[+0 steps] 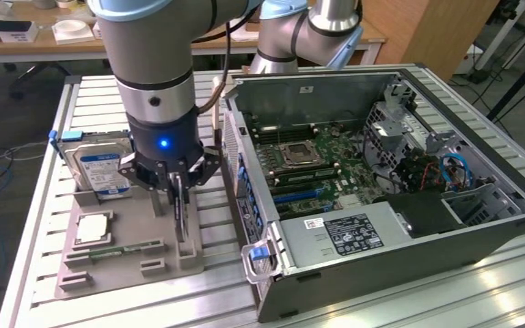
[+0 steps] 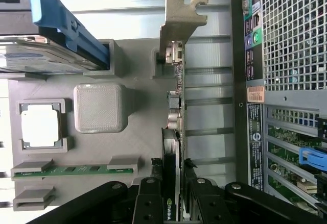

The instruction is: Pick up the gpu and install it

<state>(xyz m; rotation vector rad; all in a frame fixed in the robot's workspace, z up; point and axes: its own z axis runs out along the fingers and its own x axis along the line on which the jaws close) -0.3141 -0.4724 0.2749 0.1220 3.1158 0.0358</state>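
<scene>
gripper [image 1: 178, 186] | clamped on gpu [image 2: 173, 132] top edge | held upright just above holder [image 1: 126, 266] | judged light, stiff, fragile; board edges are preferred over cooler

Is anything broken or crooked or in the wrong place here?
Nothing stands out. The graphics card hangs straight above its grey holder with the gripper closed on it. The hard drive and memory stick sit neatly in their slots. The computer lies open on its side, nothing spilled or bent.

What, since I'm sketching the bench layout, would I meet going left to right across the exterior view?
hard drive → gpu gripped by the claw → open computer case
</scene>
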